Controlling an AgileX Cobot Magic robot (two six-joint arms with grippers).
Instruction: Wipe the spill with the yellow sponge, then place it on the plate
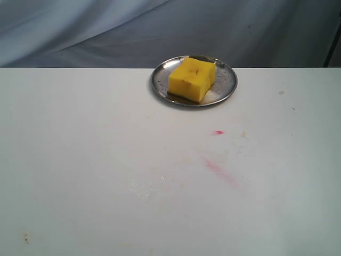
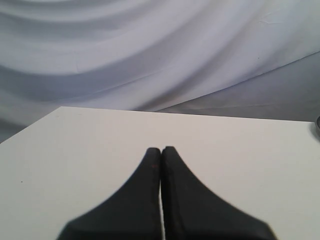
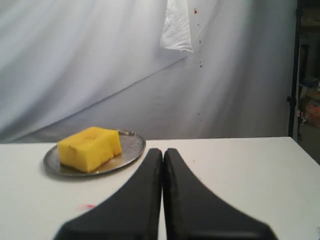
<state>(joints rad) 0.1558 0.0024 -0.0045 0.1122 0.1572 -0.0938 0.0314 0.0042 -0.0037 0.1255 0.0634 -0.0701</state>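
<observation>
The yellow sponge (image 1: 192,79) (image 3: 90,147) lies on the silver plate (image 1: 226,82) (image 3: 131,147) at the table's far edge. No amber puddle shows on the table; only faint pink-red smears (image 1: 218,168) remain. Neither gripper appears in the exterior view. My right gripper (image 3: 163,151) is shut and empty, some way short of the plate. Over bare table, my left gripper (image 2: 161,149) is shut with nothing in it; just a sliver of the plate's rim (image 2: 317,125) shows in the left wrist view.
A white table (image 1: 80,160) fills the scene, with grey cloth (image 1: 106,32) hanging behind its far edge. A small pink spot (image 1: 218,132) and tiny dark specks (image 1: 25,238) mark the surface. A dark stand (image 3: 292,70) rises at the right.
</observation>
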